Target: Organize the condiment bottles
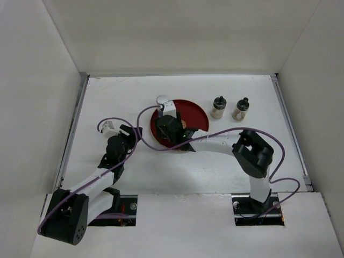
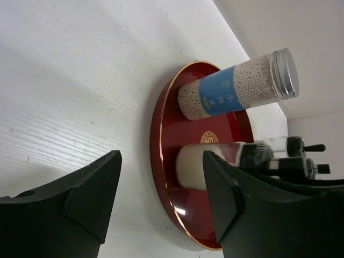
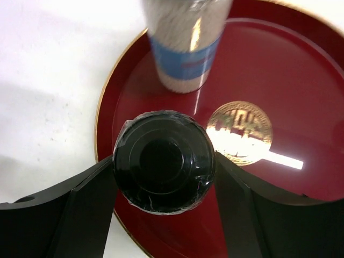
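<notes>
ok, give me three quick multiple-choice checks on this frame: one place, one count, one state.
1. Where is the cylinder?
A) on the tray
B) off the tray, to its right
C) off the tray, to its left

2. How many bottles stand off the tray?
A) none
B) two
C) four

3. The right pincer is:
A) open, holding nothing
B) shut on a black-capped bottle
C) out of view

Answers:
1 A: the left wrist view shows its base on the red tray.
2 B: the top view shows two right of the tray.
3 A: the right wrist view shows its fingers open on both sides of the cap.
</notes>
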